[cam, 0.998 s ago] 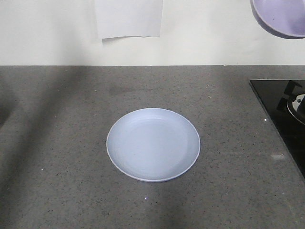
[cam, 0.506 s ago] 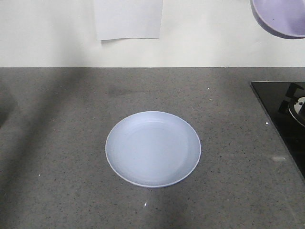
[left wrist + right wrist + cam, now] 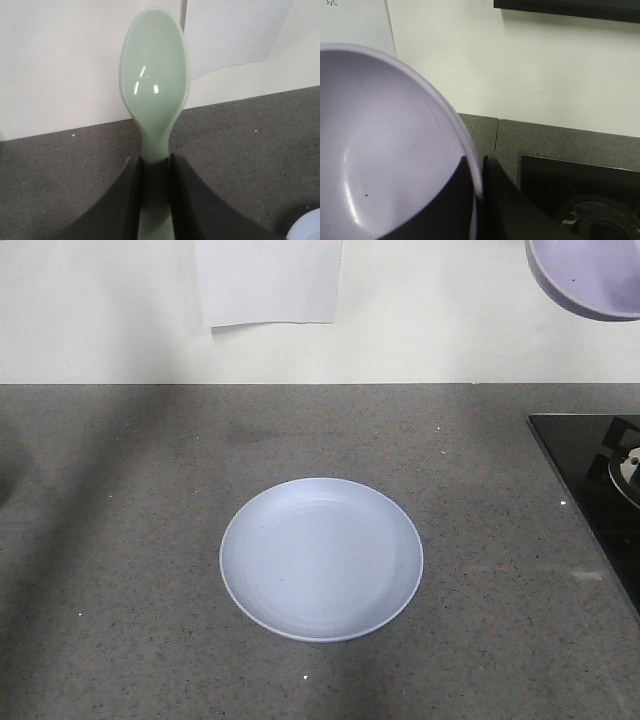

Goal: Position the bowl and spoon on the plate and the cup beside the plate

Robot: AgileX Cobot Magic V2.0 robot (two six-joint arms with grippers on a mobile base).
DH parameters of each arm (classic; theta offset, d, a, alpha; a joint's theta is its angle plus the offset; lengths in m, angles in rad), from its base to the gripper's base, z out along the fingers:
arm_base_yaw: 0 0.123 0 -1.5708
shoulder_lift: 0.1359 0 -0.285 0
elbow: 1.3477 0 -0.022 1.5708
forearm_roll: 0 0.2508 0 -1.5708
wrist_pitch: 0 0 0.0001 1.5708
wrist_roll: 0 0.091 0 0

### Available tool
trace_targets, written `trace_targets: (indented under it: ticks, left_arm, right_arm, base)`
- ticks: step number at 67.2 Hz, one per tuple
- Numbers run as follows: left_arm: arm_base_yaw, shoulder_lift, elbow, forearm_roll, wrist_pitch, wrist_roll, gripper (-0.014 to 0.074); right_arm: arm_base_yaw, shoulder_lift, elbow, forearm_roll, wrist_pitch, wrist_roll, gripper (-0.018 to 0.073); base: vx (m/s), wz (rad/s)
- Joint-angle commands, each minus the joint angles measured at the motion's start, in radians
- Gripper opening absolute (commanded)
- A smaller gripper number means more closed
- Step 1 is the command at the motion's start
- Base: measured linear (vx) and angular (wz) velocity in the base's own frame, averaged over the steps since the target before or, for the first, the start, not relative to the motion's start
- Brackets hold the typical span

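This looks like a kitchen. A grey speckled stone worktop [image 3: 120,540] runs back to a plain white wall [image 3: 430,310]. A black glass hob [image 3: 590,470] with a round gas burner [image 3: 594,222] is set into its right end. A pale plate [image 3: 320,558] lies on the worktop, and a sheet of paper [image 3: 268,280] hangs on the wall.

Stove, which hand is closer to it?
Right. The right hand, gripping the bowl, hangs near the stove; the left hand, gripping the spoon, sees no stove.
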Motion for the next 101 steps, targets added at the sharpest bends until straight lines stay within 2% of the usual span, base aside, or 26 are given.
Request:
trace_targets:
  ticks: [1, 101]
  left_arm:
    - [-0.005, -0.031, -0.022, -0.01, -0.07, -0.003, -0.0006]
    - [-0.005, -0.031, -0.022, -0.01, -0.07, -0.003, -0.0006]
  right_arm:
    - [-0.003, -0.027, -0.026, 0.009, -0.082, -0.007, -0.0006]
    - [-0.003, -0.027, -0.026, 0.009, -0.081, -0.007, -0.0006]
  base:
    - [0.02, -0.01]
    - [0.01, 0.0]
